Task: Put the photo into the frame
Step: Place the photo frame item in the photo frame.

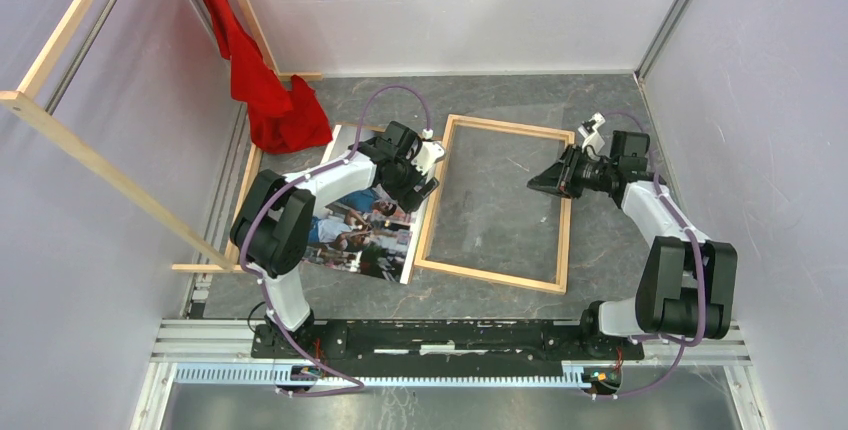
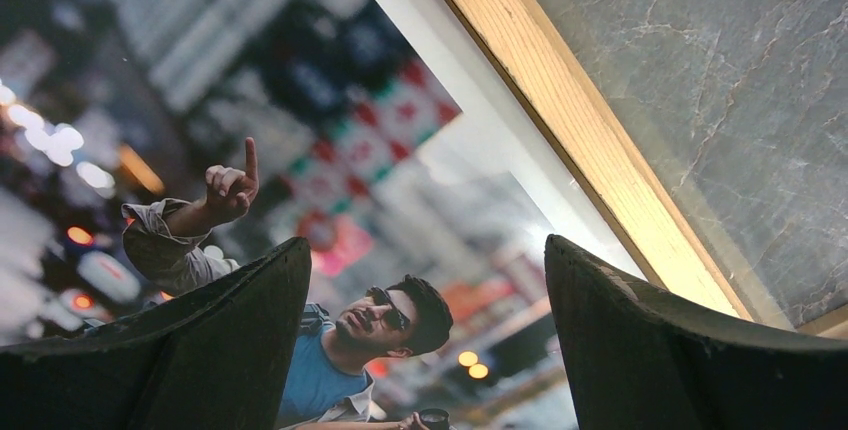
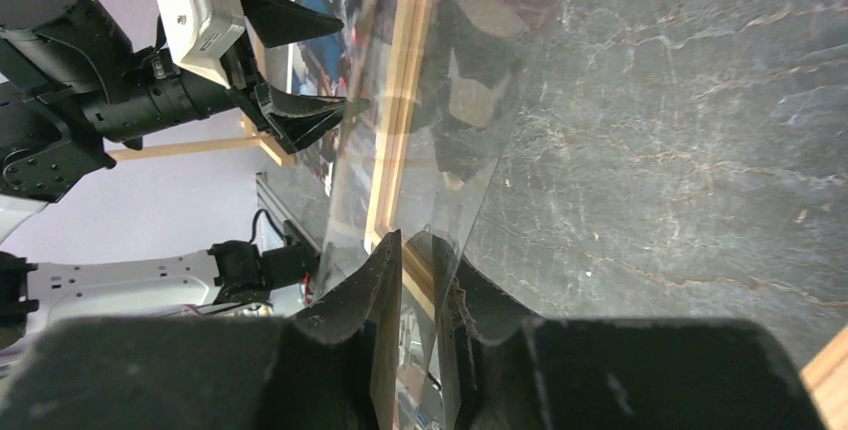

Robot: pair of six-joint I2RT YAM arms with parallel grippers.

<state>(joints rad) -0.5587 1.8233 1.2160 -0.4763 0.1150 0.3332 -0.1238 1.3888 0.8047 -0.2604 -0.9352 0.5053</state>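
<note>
The frame (image 1: 490,278) lies flat on the counter (image 1: 600,250). The photo (image 1: 365,240) lies picture side up just left of the frame, its white border against the frame's left rail. Left tool (image 1: 420,188) is spread wide over that border edge, holding nothing. Right tool (image 3: 410,240), just inside the frame's right rail, is just opening around the edge of a clear sheet (image 3: 440,120), which appears tilted up from the frame at that end. Risks, as judged: the pinch on the clear sheet is loosening and at the very edge, so the sheet could slip out, or flex and drop back across the frame opening where the photo has to go. The photo is thin and flat on the counter, so the left tool may scrape over it or crease the border rather than get under it. Sliding the photo toward the frame could also catch it on the left rail. Hard to make out: from above the clear sheet is nearly invisible and its far edge cannot be traced. The left arm covers the part of the photo farthest from the frame's near rail. Cannot tell whether the border overlaps the rail or only abuts it, nor whether the left fingertips touch the print. A red cloth (image 1: 270,90) hangs beyond the frame's far left corner.
</note>
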